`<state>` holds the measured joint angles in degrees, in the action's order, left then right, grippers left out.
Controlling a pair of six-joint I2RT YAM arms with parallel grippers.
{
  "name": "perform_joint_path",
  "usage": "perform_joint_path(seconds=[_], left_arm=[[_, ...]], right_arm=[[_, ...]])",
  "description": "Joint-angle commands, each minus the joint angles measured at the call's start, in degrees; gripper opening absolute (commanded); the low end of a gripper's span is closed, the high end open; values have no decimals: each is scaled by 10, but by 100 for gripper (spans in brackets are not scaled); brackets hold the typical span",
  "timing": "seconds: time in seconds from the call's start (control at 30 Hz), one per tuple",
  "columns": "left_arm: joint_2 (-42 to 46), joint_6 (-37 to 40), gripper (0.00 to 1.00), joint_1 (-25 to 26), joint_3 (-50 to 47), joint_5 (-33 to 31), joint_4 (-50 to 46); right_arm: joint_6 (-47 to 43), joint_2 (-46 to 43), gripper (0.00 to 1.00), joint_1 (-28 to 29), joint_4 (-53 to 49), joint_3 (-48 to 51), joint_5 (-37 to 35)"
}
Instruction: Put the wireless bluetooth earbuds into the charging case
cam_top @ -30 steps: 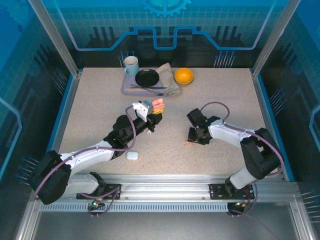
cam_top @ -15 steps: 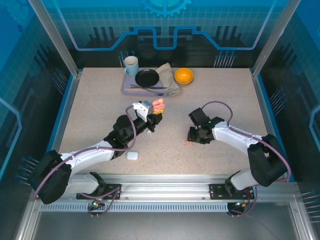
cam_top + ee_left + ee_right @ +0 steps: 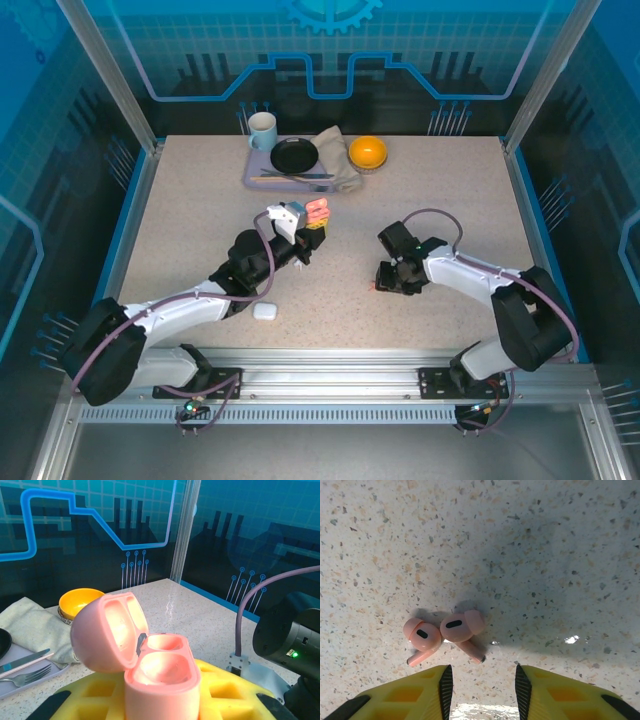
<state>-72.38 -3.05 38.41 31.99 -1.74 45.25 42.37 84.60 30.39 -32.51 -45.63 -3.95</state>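
My left gripper (image 3: 308, 228) is shut on a salmon-pink charging case (image 3: 162, 675), held upright above the table. Its lid (image 3: 107, 630) is swung open to the left and both wells look empty. The same case (image 3: 317, 209) sits mid-table in the top view. Two salmon-pink earbuds lie touching on the speckled tabletop: one (image 3: 422, 636) to the left, the other (image 3: 460, 627) beside it. My right gripper (image 3: 482, 690) hovers just short of them, open, with nothing between its yellow fingers (image 3: 410, 695). From above, the right gripper (image 3: 386, 279) stands at the earbuds (image 3: 375, 288).
A small white case (image 3: 265, 311) lies shut near the front edge by the left arm. At the back stands a tray (image 3: 252, 180) with a mug (image 3: 263, 130), black plate (image 3: 294, 155), cutlery and cloth (image 3: 340, 165), plus an orange bowl (image 3: 367, 152).
My right gripper has crept slightly toward the near edge and left, settling over the pink earbuds. The left arm and the case have stayed put.
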Motion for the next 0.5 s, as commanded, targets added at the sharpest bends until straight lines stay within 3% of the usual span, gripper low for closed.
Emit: perform_joint_path(seconds=[0.0, 0.47], left_arm=[[-6, -7, 0, 0, 15, 4, 12], [-8, -3, 0, 0, 17, 2, 13]], right_arm=[[-13, 17, 42, 6, -6, 2, 16], [-19, 63, 42, 6, -1, -26, 13]])
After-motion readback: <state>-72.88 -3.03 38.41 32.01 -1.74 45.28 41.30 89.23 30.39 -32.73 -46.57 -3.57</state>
